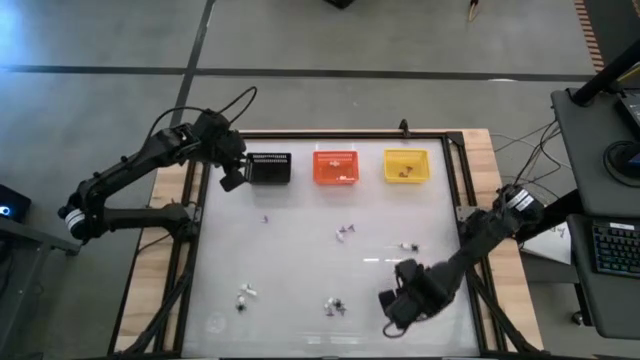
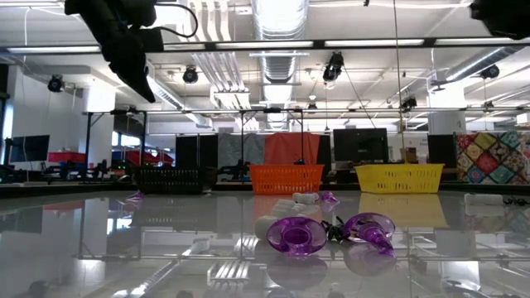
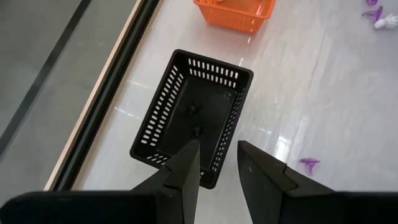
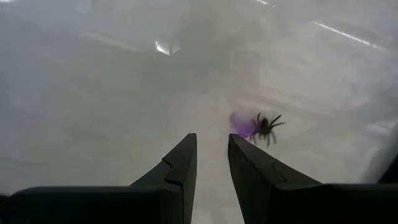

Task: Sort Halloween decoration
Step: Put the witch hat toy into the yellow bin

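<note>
Risk ahead: nudging tiny black plastic spider (image 4: 266, 127) and purple piece (image 4: 241, 125) away, given right gripper (image 4: 211, 163) empty, slightly parted, offset beside them on glossy white table (image 1: 300, 250). Left gripper (image 3: 217, 171), likewise empty, slightly parted above black slotted basket (image 3: 194, 112).

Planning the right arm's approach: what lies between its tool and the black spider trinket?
The purple piece, per the right wrist view, separates right tool from spider.
</note>
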Motion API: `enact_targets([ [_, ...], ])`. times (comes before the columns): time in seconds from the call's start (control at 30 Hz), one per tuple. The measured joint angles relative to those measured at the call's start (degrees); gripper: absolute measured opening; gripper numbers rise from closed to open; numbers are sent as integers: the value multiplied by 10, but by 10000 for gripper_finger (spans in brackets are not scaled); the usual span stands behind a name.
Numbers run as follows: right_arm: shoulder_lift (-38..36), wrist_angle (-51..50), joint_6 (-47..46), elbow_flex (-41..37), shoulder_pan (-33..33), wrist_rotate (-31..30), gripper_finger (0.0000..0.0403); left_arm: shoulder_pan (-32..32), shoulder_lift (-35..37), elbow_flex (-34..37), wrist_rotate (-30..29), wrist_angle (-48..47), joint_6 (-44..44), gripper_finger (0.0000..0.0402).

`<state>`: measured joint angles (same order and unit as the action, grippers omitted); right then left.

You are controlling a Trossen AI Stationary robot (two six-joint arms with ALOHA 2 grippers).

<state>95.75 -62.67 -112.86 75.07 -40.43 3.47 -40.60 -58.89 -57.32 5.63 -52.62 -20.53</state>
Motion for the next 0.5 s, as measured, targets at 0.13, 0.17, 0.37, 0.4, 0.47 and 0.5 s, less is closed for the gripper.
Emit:
enact_targets([
  [0.13,28,35,29,0,-29,0,84,0,0,0,0,0,-2,91],
  [0.17,34,40,33,0,-35,1,84,0,0,0,0,0,-3,91],
  [0.37,73,43,34,-1,-49,62,84,0,0,0,0,0,-3,91],
  [0.4,79,43,34,-1,-49,69,84,0,0,0,0,0,-2,91],
  [0.47,90,45,35,-1,-49,81,84,0,0,0,0,0,-2,91],
  [0.5,96,45,37,-1,-49,88,84,0,0,0,0,0,-2,91],
])
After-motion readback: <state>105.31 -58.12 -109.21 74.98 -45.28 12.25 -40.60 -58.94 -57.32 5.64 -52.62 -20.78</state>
